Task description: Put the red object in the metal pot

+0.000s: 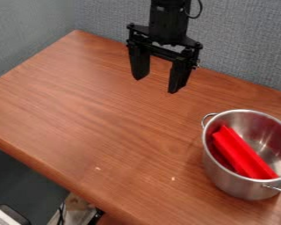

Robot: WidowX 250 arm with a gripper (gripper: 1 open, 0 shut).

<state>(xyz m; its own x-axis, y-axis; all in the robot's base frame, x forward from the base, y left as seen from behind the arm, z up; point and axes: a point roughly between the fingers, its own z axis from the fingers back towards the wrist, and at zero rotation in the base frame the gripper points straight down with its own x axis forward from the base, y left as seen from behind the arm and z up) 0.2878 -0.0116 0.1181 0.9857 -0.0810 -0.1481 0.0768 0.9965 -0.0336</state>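
Note:
The red object [241, 152] lies slanted inside the metal pot [217, 170], which stands at the table's right front corner. My gripper [157, 81] hangs over the far middle of the table, well to the upper left of the pot. Its two black fingers [140, 65] are spread apart and hold nothing.
The wooden table [84, 105] has its front edge running diagonally at lower left, with floor below it. A grey wall [38, 26] backs the table at the far side.

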